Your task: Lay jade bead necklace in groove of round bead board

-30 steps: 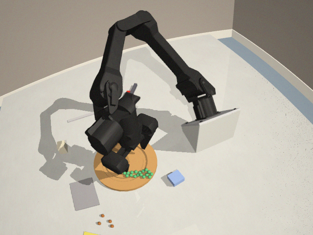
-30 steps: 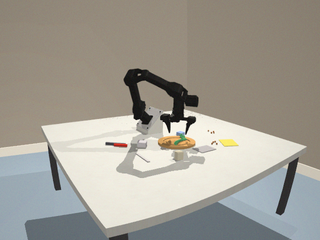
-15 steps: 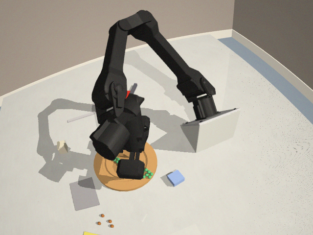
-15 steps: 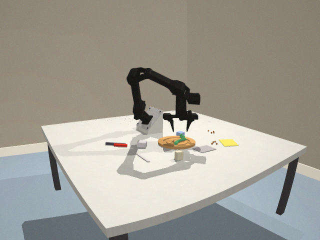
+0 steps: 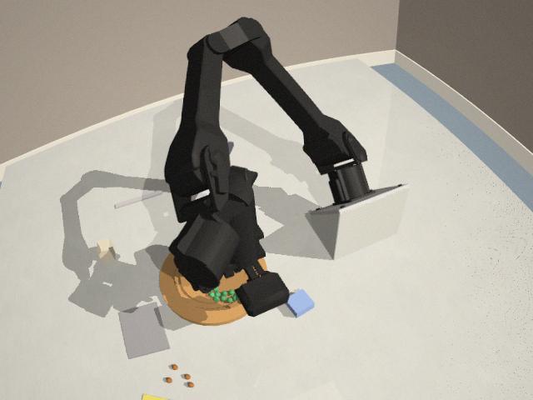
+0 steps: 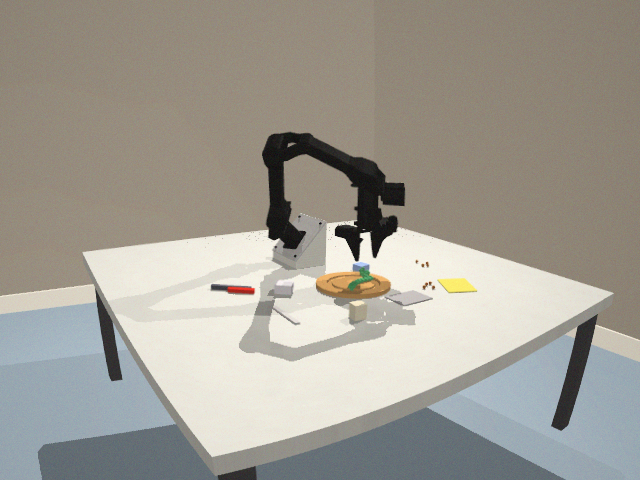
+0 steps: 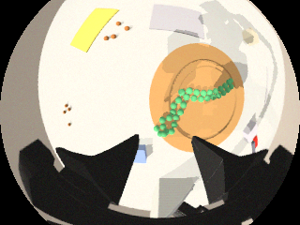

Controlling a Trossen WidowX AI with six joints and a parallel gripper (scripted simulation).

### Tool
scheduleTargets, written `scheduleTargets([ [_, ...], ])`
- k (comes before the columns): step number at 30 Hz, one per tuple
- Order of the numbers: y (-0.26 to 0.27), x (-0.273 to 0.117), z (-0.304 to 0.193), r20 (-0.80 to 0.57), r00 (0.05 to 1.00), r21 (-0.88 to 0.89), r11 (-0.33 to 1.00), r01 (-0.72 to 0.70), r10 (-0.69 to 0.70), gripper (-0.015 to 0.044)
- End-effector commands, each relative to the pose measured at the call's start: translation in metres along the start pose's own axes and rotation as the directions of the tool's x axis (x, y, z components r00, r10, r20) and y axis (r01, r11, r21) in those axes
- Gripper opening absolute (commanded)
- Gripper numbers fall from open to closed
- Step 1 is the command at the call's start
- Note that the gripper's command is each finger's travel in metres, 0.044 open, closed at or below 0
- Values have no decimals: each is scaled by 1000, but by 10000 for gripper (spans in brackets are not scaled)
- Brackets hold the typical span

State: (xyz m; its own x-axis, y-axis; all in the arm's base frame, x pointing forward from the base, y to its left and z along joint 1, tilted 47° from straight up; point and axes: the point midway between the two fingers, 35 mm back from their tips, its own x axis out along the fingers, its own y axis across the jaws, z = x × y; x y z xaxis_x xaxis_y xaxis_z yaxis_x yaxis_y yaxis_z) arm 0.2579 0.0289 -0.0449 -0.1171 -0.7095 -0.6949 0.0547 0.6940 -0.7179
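Diagonally across the round board (image 5: 206, 316) (image 6: 325, 288) (image 7: 161, 70), a bent, elongated jade necklace (image 5: 222, 296) (image 6: 360, 279) (image 7: 182, 99) beneath the parted, empty gripper (image 6: 366, 258) (image 7: 165, 137).

Top view: lighting bright and even on the pale bench (image 5: 387, 301) (image 6: 310, 392) (image 7: 108, 84); layered grey shadows of the arm (image 5: 201, 86) (image 6: 330, 155) running left across it, hard-edged. Dark speckling at far right; fine grain on the walls.

Exterior view: softer light, muted brown walls (image 6: 180, 103), long pale shadows from the arm over the bench top, a darker one on the blue floor (image 6: 41, 392) beneath. Small items rather coarse in detail.

Wrist view: round, black-cornered, strongly bowed towards the rim; bench nearly white, round board (image 7: 161, 70) partly shaded. No evident motion blur.
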Motion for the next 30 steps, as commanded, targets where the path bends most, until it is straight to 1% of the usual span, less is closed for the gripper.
scheduleTargets([
  [1, 2, 5, -1, -7, 1000, -17, 1000, -1, 1, 310],
  [5, 1, 17, -1, -7, 1000, -17, 1000, 0, 0, 310],
  [7, 2, 9, 0, -2, 1000, -7, 1000, -10, 10, 310],
  [10, 2, 11, 0, -2, 1000, -8, 1000, -9, 9, 310],
  [30, 1, 41, -2, -7, 1000, -17, 1000, 1, -1, 310],
])
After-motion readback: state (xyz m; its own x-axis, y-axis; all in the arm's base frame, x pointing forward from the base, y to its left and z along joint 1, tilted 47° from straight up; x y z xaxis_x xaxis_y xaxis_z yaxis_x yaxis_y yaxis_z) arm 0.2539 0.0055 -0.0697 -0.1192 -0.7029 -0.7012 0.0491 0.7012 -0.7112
